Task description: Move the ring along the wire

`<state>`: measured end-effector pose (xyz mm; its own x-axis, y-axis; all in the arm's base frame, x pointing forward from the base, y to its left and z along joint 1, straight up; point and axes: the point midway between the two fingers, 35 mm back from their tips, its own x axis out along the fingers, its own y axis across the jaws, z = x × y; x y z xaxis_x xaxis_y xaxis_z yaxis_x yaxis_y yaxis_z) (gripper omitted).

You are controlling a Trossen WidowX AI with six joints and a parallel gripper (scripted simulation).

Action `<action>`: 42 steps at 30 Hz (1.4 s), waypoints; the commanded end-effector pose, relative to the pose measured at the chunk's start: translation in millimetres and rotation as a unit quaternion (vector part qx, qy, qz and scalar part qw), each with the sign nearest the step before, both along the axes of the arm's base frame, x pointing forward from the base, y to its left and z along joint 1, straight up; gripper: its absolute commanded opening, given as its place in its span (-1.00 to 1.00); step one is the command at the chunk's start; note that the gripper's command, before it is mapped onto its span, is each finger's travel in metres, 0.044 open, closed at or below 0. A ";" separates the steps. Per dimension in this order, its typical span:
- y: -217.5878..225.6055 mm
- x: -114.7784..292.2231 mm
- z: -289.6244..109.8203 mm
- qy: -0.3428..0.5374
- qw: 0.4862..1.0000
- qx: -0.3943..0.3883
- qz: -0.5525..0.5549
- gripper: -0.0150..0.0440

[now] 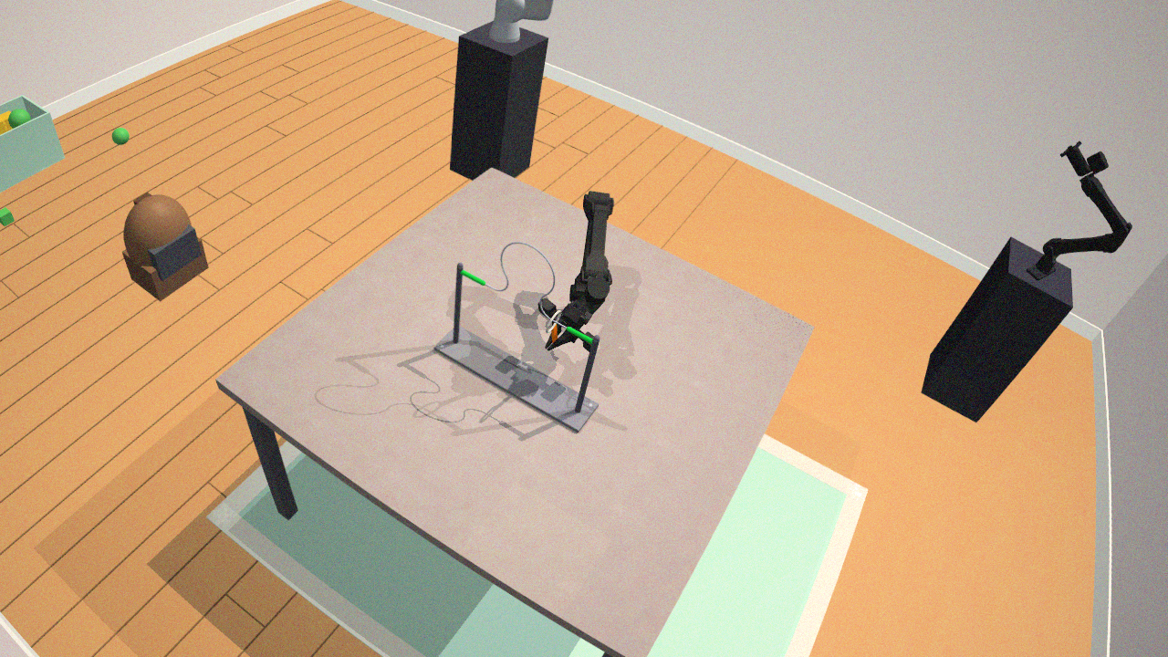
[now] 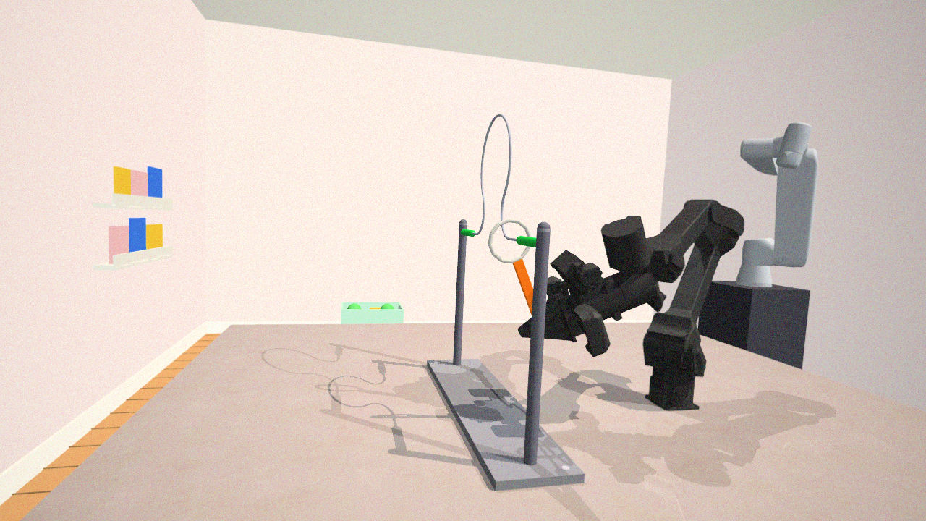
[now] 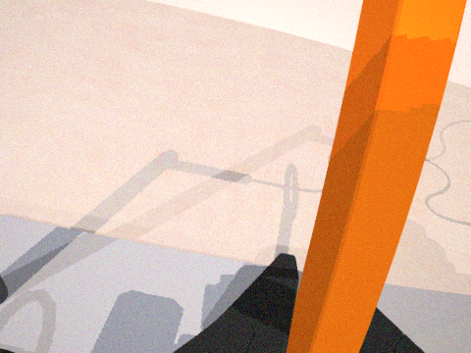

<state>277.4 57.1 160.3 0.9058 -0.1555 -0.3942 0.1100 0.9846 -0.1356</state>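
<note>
Gripping the flat orange handle (image 2: 523,283) near its lower end, the black parallel-jaw gripper (image 2: 542,312) is shut on it, which keeps the fingers and arm low, well apart from the thin grey looping wire (image 2: 495,155) above. The handle slants up to the white ring (image 2: 506,240), which sits around the thin grey wire just short of the green section (image 2: 525,242) beside the nearer dark grey post (image 2: 537,343), so no contact there is allowed. The far post (image 2: 460,294) carries its own green stub (image 2: 467,231). From the wrist view only the handle shows; the ring does not yet rest its weight on the green part. Moving the held ring further along onto the green part looks like the next call.
</note>
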 end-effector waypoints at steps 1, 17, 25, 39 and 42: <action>8.8 1.1 2.3 -0.002 1.000 0.019 -0.002 -1.00; 32.0 0.9 2.2 -0.003 0.999 0.047 -0.001 -1.00; 40.5 0.8 2.2 -0.003 0.999 0.048 0.000 -1.00; 54.6 0.7 2.3 -0.004 0.999 0.049 0.000 -1.00; 57.6 0.6 2.3 -0.004 0.999 0.050 0.000 -1.00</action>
